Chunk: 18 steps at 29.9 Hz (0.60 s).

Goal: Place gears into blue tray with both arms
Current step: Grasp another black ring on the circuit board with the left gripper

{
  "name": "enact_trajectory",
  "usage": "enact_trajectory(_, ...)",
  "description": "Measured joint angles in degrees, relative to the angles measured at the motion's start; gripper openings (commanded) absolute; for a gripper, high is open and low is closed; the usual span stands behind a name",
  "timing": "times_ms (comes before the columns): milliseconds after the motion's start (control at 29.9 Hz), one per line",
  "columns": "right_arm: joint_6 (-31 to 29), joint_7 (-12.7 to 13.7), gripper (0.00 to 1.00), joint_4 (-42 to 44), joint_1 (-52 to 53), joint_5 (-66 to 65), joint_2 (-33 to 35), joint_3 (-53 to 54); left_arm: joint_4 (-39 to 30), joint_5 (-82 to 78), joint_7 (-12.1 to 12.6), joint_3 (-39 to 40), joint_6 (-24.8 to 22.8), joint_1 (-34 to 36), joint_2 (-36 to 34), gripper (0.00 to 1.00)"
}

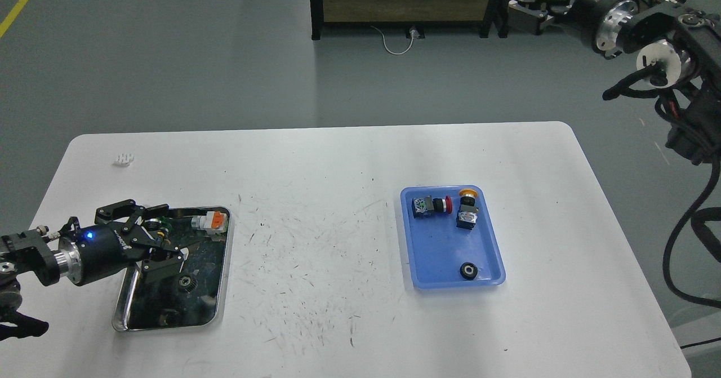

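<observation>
One black gear (468, 271) lies in the near corner of the blue tray (434, 254), on the table's right half. A second gear (185, 282) lies on the dark bottom of the steel tray (223, 276) at the left. My left gripper (151, 236) hangs over that steel tray, fingers spread open and empty, just up and left of the second gear. My right gripper (535, 7) is raised high at the top right, far from the table, fingers open with nothing in them.
The blue tray also holds a red-capped switch (429, 205) and a yellow-capped switch (466, 208). An orange-and-white switch (209, 222) sits in the steel tray's far corner. A small white toothed piece lies far left. A dark cabinet (405, 0) stands beyond the table.
</observation>
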<state>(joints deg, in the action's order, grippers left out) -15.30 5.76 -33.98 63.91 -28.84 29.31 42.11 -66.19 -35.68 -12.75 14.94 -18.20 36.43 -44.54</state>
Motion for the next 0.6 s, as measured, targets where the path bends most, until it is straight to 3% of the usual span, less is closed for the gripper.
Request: enact_trajectory(602,0.4,0.0,0.99,0.7,0.1,0.0,-0.4,-0.6,2.4,-1.2,-2.8,0.0,9.0,-8.2,3.4,0.97)
